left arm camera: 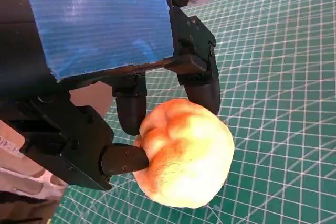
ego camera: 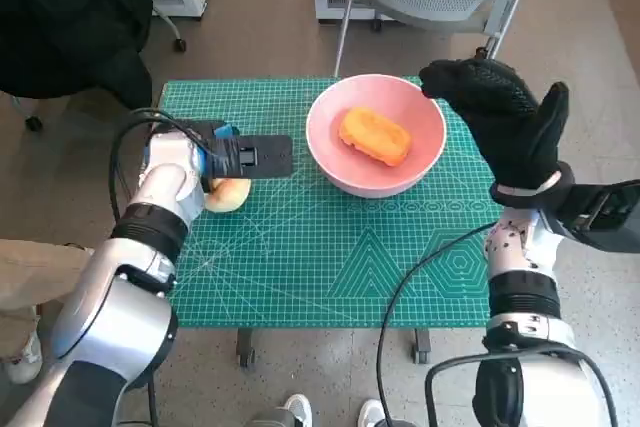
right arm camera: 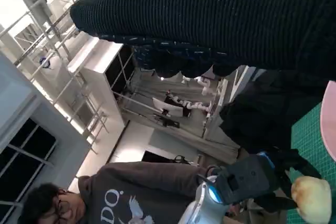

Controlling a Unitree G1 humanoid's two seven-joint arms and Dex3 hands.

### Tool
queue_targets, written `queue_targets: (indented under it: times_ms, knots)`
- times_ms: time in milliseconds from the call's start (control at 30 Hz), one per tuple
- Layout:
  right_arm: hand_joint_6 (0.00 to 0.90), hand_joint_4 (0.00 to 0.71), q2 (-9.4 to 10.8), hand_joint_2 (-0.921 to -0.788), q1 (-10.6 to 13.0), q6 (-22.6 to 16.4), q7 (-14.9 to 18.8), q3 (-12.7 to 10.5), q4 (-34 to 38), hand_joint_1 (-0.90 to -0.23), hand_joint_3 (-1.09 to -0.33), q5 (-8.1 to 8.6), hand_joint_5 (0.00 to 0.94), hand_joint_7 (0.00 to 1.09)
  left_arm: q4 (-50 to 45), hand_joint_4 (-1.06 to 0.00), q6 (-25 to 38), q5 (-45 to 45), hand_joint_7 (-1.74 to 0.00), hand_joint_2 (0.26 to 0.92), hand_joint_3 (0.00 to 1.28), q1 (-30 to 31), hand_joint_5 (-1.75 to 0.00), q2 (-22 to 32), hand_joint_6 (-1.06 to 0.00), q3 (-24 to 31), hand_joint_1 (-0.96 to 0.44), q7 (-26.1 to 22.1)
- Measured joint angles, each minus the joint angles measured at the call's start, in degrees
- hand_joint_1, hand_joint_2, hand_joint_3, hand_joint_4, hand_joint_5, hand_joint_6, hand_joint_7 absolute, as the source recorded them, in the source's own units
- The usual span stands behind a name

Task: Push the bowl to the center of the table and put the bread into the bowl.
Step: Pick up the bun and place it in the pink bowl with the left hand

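The left hand [ego camera: 222, 159] grips a bun [left arm camera: 185, 153] at nine o'clock, ready to lift it toward the bowl [ego camera: 375, 134] (one bread already inside), while the right hand [ego camera: 500, 112] hovers released at three.

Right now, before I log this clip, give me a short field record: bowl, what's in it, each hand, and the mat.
bowl: pink bowl on the green cutting mat, toward its far side
bowl contents: one orange oblong bread
left hand: left hand grips a pale round bread roll at the mat's left side
right hand: right hand raised beside the bowl's right rim, fingers spread, holding nothing
person: seated figure in the right wrist view
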Motion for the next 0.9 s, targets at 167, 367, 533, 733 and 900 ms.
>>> queue_targets:
  times_ms: [167, 367, 533, 733, 900]
  knots:
    - [0.189, 0.134, 0.0, -0.921, -0.02, -0.04, 0.0, -0.03, 0.12, -0.643, -0.734, 0.0, 0.0, 0.01, -1.13, -0.54, 0.85, 0.11, -1.34, 0.699, 0.56, -2.08, -1.38, 1.01, -0.55, -0.28, 0.0, -1.76]
    - [0.189, 0.134, 0.11, -0.921, -0.05, -0.05, 0.0, 0.0, 0.14, -0.645, -0.734, -0.02, 0.0, 0.01, -4.75, -0.55, 1.92, 1.48, -1.33, 0.694, 0.56, -5.66, -1.37, 2.72, -0.57, -0.71, 0.0, -4.85]
    - [0.19, 0.135, 0.17, -0.921, -0.09, -0.05, 0.0, 0.0, 0.15, -0.647, -0.733, -0.01, 0.001, 0.01, -11.6, -0.57, 2.88, 2.51, -1.31, 0.684, 0.56, -7.13, -1.35, 4.94, -0.59, -0.59, 0.0, -6.32]
    - [0.19, 0.136, 0.24, -0.921, -0.15, -0.05, 0.01, -0.03, 0.17, -0.648, -0.734, 0.01, 0.001, 0.01, -20.5, -0.44, 4.06, 4.24, -0.85, 0.841, 0.24, -7.37, -1.51, 7.28, -0.85, -0.35, 0.0, -8.42]
    - [0.19, 0.136, 0.26, -0.921, -0.16, -0.07, 0.01, -0.05, 0.17, -0.648, -0.735, 0.02, 0.001, 0.01, -24.22, -0.43, 4.8, 4.85, -0.78, 0.876, 0.16, -7.42, -1.53, 7.81, -0.88, -0.12, 0.0, -9.52]
